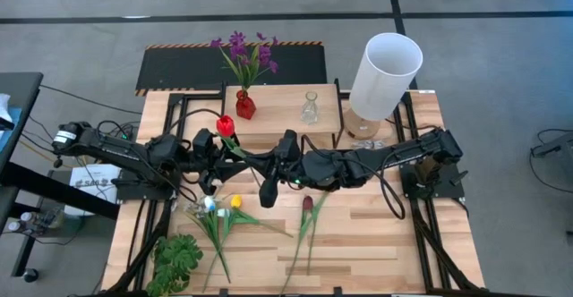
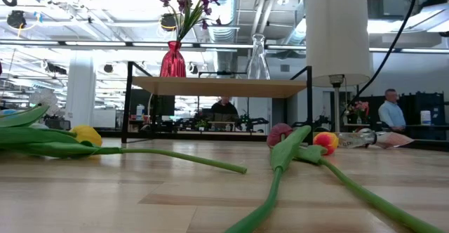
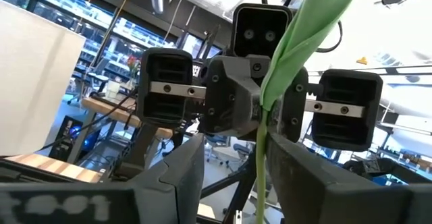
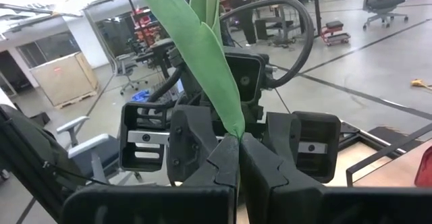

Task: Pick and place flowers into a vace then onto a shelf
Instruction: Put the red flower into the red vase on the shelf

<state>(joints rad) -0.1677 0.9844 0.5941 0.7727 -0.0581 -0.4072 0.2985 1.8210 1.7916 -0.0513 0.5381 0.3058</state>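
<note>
Light wooden tabletop [image 1: 358,234] fills the high view, grey floor around it. Both dark arms stretch horizontally toward the table centre, meeting nose to nose above it. Left gripper [image 1: 235,152], reaching from 9 o'clock, has its fingers partly apart around the green stem of a red tulip [image 1: 226,125]; in the left wrist view the stem [image 3: 260,156] runs in the gap between the fingers, contact unclear. Right gripper [image 4: 237,146], reaching from 3 o'clock, is fully closed, pinching the base of the same flower's green leaf [image 4: 196,42]. Low riser shelf with pale plank top [image 1: 286,109] sits at 12 o'clock, carrying a red glass vase with purple flowers [image 1: 245,60] and a clear glass vase [image 1: 310,109]. Loose flowers lie at 6 to 7 o'clock: yellow tulip [image 1: 235,202], maroon tulip [image 1: 307,204], small white blossoms [image 1: 199,207]. White cylinder lamp [image 1: 385,73] stands at 1 o'clock.
</note>
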